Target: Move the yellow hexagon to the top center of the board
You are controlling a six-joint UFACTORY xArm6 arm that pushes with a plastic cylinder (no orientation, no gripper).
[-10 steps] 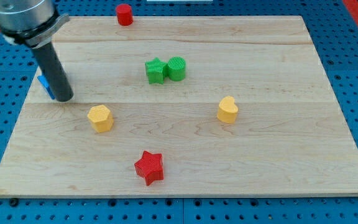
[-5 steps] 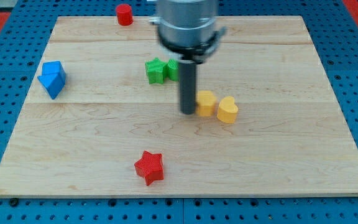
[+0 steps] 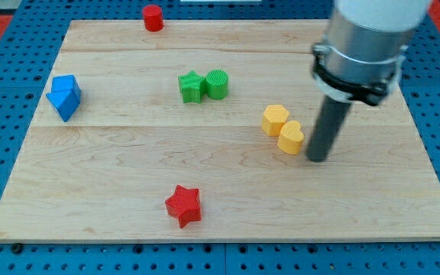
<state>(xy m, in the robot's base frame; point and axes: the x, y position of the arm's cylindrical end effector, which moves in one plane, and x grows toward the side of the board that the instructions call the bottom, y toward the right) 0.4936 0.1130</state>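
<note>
The yellow hexagon (image 3: 274, 119) lies right of the board's middle, touching the yellow heart (image 3: 290, 138) at its lower right. My tip (image 3: 318, 158) rests on the board just right of the yellow heart, close to it; I cannot tell if it touches. The rod rises from there to the arm at the view's top right.
A green star (image 3: 192, 86) and a green cylinder (image 3: 217, 83) sit together above the middle. A red cylinder (image 3: 153, 17) stands at the top edge, left of centre. A blue block (image 3: 64, 95) is at the left. A red star (image 3: 183, 205) lies near the bottom edge of the wooden board (image 3: 403, 206).
The hexagon went from the left part of the board to beside the heart. My tip went from the blue block, past the hexagon's left side, to the heart's right.
</note>
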